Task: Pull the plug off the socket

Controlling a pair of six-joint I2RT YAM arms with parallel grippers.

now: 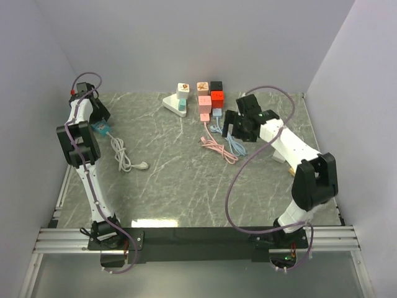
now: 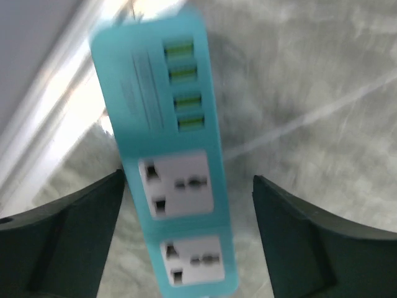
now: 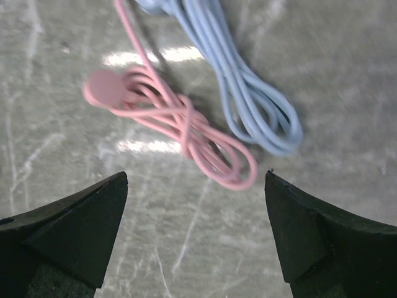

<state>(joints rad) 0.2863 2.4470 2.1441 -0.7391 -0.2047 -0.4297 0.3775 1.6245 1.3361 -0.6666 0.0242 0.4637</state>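
Note:
A teal power strip (image 1: 100, 128) lies at the left edge of the table with a white cable (image 1: 121, 153) ending in a white plug (image 1: 144, 165). In the left wrist view the strip (image 2: 177, 155) shows two empty sockets and green USB ports. My left gripper (image 2: 188, 180) is open and straddles the strip, which sits nearer the left finger. My left gripper also shows in the top view (image 1: 98, 121). A pink cable (image 3: 186, 130) and a blue cable (image 3: 248, 105) lie coiled below my open, empty right gripper (image 3: 196, 175). Their square ends sit against the pink and red socket cubes (image 1: 204, 102).
Several socket cubes, red (image 1: 217, 97), black (image 1: 216, 85) and white with pictures (image 1: 183, 88), stand at the back centre, with a white base (image 1: 172, 102) beside them. Walls enclose the table on three sides. A metal rail (image 1: 62, 186) runs along the left edge.

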